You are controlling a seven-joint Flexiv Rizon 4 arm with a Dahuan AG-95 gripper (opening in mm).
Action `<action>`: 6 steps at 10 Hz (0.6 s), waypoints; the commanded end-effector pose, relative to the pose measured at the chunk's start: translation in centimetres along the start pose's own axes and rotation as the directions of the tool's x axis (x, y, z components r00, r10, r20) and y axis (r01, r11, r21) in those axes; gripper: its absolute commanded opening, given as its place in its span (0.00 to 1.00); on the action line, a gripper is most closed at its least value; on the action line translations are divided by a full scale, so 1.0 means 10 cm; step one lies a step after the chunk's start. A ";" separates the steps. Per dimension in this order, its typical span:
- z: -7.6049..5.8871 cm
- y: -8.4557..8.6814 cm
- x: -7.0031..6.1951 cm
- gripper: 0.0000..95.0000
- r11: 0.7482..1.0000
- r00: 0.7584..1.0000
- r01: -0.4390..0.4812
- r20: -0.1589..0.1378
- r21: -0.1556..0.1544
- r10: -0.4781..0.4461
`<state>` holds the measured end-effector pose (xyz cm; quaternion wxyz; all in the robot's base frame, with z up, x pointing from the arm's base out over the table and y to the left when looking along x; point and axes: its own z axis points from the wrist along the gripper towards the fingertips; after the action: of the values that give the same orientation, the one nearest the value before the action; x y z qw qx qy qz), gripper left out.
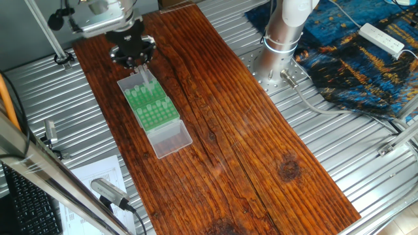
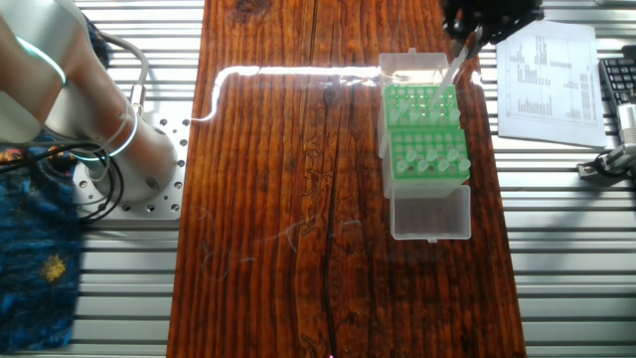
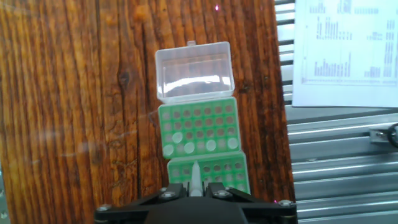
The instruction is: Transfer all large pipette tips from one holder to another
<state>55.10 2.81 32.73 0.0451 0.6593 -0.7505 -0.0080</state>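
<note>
My gripper (image 3: pixel 195 185) is shut on one large pipette tip (image 3: pixel 195 173), a whitish cone pointing down over the near green holder (image 3: pixel 214 172). The far green holder (image 3: pixel 198 127) has several more large pipette tips (image 3: pixel 211 145) standing in its nearest rows, their round tops showing white. In the other fixed view, the gripper (image 2: pixel 467 32) hangs above the top holder (image 2: pixel 422 102) with the held tip (image 2: pixel 454 66) slanting down toward it. The holder with tips (image 2: pixel 429 157) lies just below. In one fixed view, the gripper (image 1: pixel 138 63) is over the holders' (image 1: pixel 152 106) far end.
A clear hinged lid (image 3: pixel 194 70) lies open flat beyond the far holder. A printed paper sheet (image 3: pixel 345 50) lies to the right on the ribbed metal table. The robot's base (image 2: pixel 139 149) stands left of the wooden board (image 2: pixel 288 249). A power strip (image 1: pixel 382 38) lies on blue cloth.
</note>
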 end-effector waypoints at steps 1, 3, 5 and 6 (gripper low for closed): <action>0.02 -0.01 -0.04 0.00 0.996 0.996 -0.094 0.012 0.003 0.094; 0.05 -0.03 -0.10 0.00 0.982 0.982 -0.190 0.012 0.001 0.190; 0.09 -0.04 -0.21 0.00 0.949 0.949 -0.315 0.028 -0.010 0.315; 0.09 -0.03 -0.26 0.00 0.931 0.931 -0.365 0.027 -0.013 0.365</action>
<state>55.60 4.56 31.88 0.0384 0.5490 -0.8349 -0.0108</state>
